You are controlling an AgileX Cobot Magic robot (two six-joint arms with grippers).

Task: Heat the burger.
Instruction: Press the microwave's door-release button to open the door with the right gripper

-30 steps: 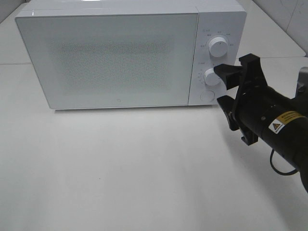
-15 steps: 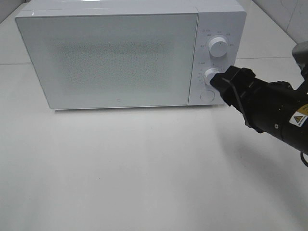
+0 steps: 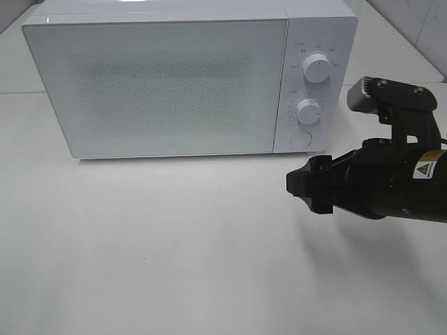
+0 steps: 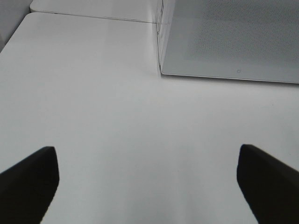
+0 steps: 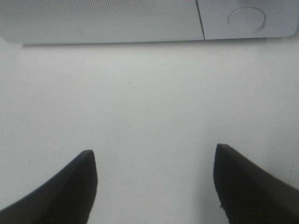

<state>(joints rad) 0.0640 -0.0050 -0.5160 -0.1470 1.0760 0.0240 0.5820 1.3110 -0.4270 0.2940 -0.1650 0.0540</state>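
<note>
Here, in the high view, a white microwave [image 3: 167, 77] stands on the white table [image 3: 174, 272] toward 12 o'clock, with its door [image 3: 160, 87] closed flush. The door's speckled grey window does not let the inside be read, so the burger cannot be made out in any view, and whether it lies behind that door cannot be told.

The control panel [image 3: 314, 42] sits at the 3 o'clock side of the door. It carries an upper dial [image 3: 317, 68], a lower dial [image 3: 308, 110] at 6 o'clock from it, and a round button [image 3: 301, 139] at 6 o'clock again.

The right gripper [image 3: 307, 187] hangs over the table at about 4 o'clock in the high view. It is below the round button and clear of the microwave, with its black tips pointing toward 9 o'clock. A yellow warning label [image 3: 426, 169] shows on the arm behind it. In its own wrist view the right gripper [image 5: 154, 151] has its jaws released, with two dark fingers [image 5: 70, 186] apart and only bare table between them. The bottom edge of the microwave and the round button [image 5: 246, 18] lie ahead.

The left gripper [image 4: 147, 149] is out of the high view. Its wrist view shows the jaws spread wide and holding nothing, with the fingers [image 4: 28, 182] well apart over bare table. The near corner of the microwave door [image 4: 233, 37] is ahead.
</note>
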